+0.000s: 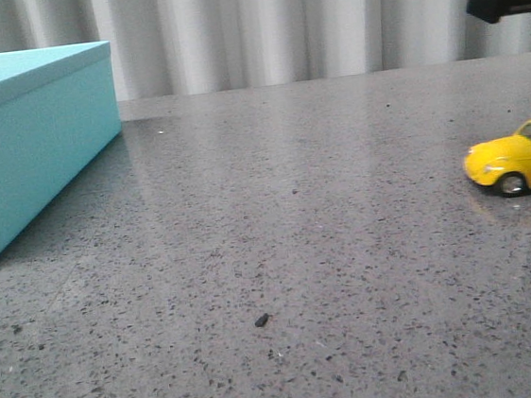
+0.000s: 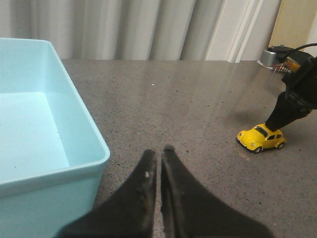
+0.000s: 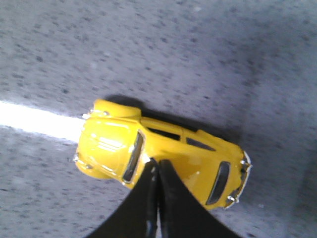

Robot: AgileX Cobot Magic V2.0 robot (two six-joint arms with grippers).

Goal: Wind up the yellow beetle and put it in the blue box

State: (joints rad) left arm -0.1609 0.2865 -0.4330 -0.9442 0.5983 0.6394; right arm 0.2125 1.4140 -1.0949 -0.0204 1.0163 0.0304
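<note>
The yellow beetle (image 1: 518, 158) stands on its wheels on the grey table at the far right, also seen in the left wrist view (image 2: 261, 138). In the right wrist view I see its roof from above (image 3: 193, 153). My right gripper (image 3: 158, 162) is shut, its closed fingertips resting on the roof just behind the windshield; it comes down onto the car from above (image 2: 281, 118). The blue box (image 1: 31, 138) stands at the far left; it is open and empty (image 2: 84, 124). My left gripper (image 2: 158, 150) is shut and empty, above the table beside the box's corner.
Pale curtains hang behind the table's far edge. A small dark speck (image 1: 261, 320) lies on the speckled tabletop (image 1: 296, 215) between box and car. The round metal part (image 2: 274, 55) at the far right is a joint of my right arm.
</note>
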